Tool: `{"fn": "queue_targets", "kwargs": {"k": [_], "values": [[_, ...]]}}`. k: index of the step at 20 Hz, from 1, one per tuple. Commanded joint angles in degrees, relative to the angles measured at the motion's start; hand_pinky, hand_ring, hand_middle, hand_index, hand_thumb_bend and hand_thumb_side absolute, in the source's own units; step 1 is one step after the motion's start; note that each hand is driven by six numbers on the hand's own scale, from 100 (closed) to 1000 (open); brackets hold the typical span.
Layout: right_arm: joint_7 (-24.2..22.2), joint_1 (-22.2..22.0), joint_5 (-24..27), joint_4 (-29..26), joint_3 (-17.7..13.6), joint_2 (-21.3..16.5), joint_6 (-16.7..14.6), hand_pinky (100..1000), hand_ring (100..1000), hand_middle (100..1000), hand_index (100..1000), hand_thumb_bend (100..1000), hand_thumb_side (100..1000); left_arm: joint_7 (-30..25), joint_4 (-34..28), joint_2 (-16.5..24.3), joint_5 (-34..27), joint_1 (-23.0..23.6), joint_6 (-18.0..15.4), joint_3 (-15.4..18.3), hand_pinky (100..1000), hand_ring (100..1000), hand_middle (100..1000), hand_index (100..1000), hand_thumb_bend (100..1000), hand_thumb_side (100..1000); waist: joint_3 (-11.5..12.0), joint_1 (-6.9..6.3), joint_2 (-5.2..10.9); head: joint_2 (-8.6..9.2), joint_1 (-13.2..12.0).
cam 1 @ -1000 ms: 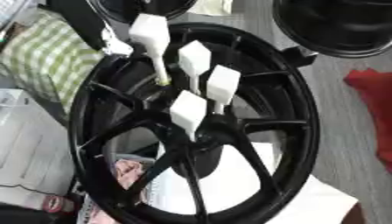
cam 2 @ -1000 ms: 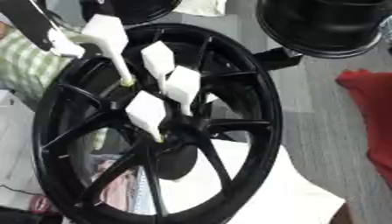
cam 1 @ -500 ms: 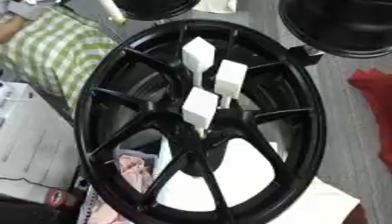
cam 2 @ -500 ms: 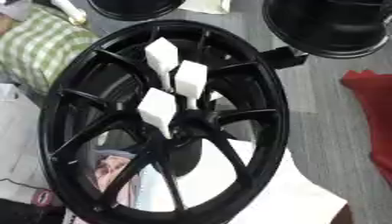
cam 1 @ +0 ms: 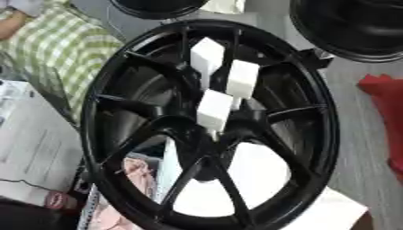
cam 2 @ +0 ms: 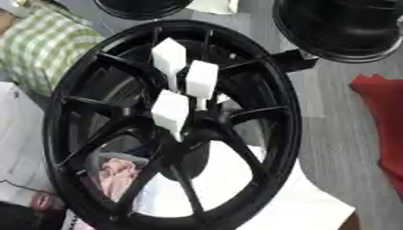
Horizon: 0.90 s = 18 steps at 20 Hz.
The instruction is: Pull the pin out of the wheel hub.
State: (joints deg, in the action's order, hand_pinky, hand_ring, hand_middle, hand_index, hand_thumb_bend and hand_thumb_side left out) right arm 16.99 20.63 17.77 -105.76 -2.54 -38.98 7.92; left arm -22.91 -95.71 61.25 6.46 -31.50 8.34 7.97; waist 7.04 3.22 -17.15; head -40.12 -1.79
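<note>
A large black spoked wheel hub [cam 1: 329, 121] fills the middle of both views, lying tilted. Three white block-headed pins stand near its centre: one at the back [cam 1: 208, 57], one to its right [cam 1: 242, 79], and one nearest the hub's centre [cam 1: 214, 109]. Their thin stems run down between the spokes toward the centre bore [cam 2: 197, 134]. Neither of my hands shows in either view.
A second black wheel [cam 1: 354, 27] lies at the top right and a third [cam 1: 157, 6] at the top edge. Green checked cloth [cam 1: 55, 49] is at the left, a red thing [cam 1: 386, 99] at the right. Pink cloth [cam 1: 138, 173] and a white sheet [cam 1: 260, 179] show through the spokes.
A fourth white pin stood lifted at the hub's upper left a second ago, its stem showing; it has gone out of view toward the upper left. The whole picture has also shifted.
</note>
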Motion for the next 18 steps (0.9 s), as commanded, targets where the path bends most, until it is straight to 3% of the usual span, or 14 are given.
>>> {"fn": "queue_targets", "kwargs": {"k": [1,5,8,9,10,12,13,16,18], "values": [[0.4,0.5,0.1,-0.9,-1.1,-0.7,-0.2,887,754,628,754,237,366,5.7,-1.3,-0.7,4.3,3.6,1.8,4.0,637,560,479,470,100,229,0.0,-0.13,0.96,0.74,0.1],[0.5,0.8,0.3,-1.0,-1.2,-0.3,-0.3,887,753,628,754,239,366,11.0,-4.1,-4.6,10.3,10.3,2.0,4.7,647,561,488,493,100,259,-0.1,0.32,0.52,1.43,-0.1],[0.4,1.0,0.3,-1.1,-1.2,-0.2,-0.3,886,753,627,753,239,366,11.4,-4.6,-6.2,12.4,13.2,1.5,4.5,704,628,580,658,119,387,-0.2,0.59,0.33,1.95,-0.2],[0.5,1.1,0.3,-1.1,-1.3,-0.1,-0.3,886,753,627,753,242,364,10.4,-4.6,-6.6,13.3,13.7,0.7,4.4,738,701,675,764,228,410,-0.3,0.64,0.29,2.09,-0.2],[0.5,1.1,0.4,-1.1,-1.3,-0.1,-0.3,886,753,627,753,238,366,9.3,-4.6,-6.8,14.3,14.1,-0.2,4.4,755,737,726,818,266,547,-0.3,0.70,0.26,2.18,-0.2],[0.5,1.1,0.4,-1.1,-1.3,0.0,-0.3,886,753,627,753,236,370,7.7,-4.4,-7.4,15.9,14.5,-2.0,4.7,771,765,768,868,423,690,-0.4,0.80,0.25,2.29,-0.1],[0.5,1.1,0.4,-1.1,-1.3,0.0,-0.3,886,753,627,753,236,367,7.2,-4.1,-7.5,16.4,14.5,-2.5,4.9,771,766,770,880,434,702,-0.4,0.83,0.26,2.29,0.0],[0.5,1.1,0.4,-1.2,-1.3,0.0,-0.3,886,753,628,753,235,368,7.0,-3.5,-7.9,17.4,14.6,-2.9,5.4,767,760,764,878,383,710,-0.5,0.86,0.30,2.27,0.1],[0.6,1.2,0.5,-1.2,-1.4,-0.1,-0.3,886,753,628,753,235,367,7.6,-3.4,-8.2,16.9,14.4,-2.5,5.6,757,743,746,864,275,701,-0.5,0.85,0.32,2.34,0.1]]}}
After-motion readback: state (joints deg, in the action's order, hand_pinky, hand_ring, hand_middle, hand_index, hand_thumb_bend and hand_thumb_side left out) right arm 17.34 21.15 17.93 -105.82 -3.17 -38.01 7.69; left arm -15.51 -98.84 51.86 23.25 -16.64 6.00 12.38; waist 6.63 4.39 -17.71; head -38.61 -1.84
